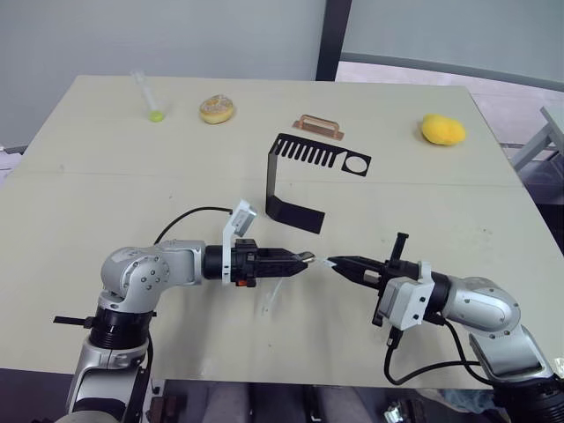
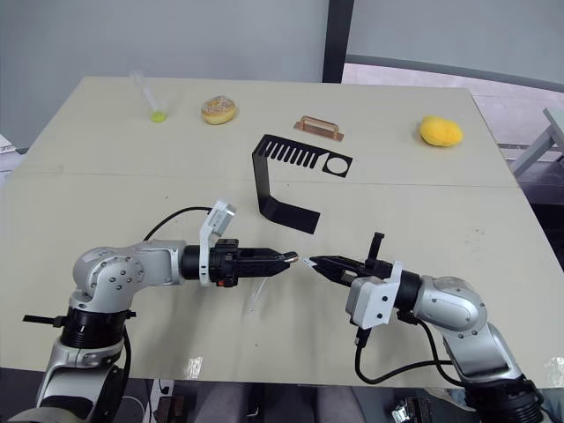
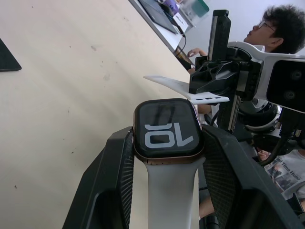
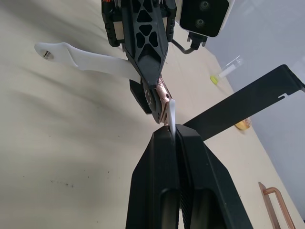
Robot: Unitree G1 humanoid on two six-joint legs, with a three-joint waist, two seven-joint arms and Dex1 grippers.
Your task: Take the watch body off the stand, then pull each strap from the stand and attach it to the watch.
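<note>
My left gripper (image 1: 300, 260) is shut on the watch body (image 3: 167, 129), a copper-coloured rounded-square case whose screen shows white digits. One white strap (image 3: 171, 191) is attached to the case and hangs toward the table (image 1: 271, 298). My right gripper (image 1: 340, 263) is shut on the second white strap (image 4: 170, 112), which has small holes. Its free end lies right at the watch body's (image 4: 159, 98) open side; I cannot tell whether they touch. The black stand (image 1: 315, 157) stands behind both grippers, mid-table, with nothing on it.
Along the far side of the table lie a clear tube with a green end (image 1: 148, 95), a doughnut (image 1: 217, 109), a copper-coloured handle (image 1: 319, 127) and a yellow lump (image 1: 442, 129). A person (image 3: 279, 28) sits beyond the table.
</note>
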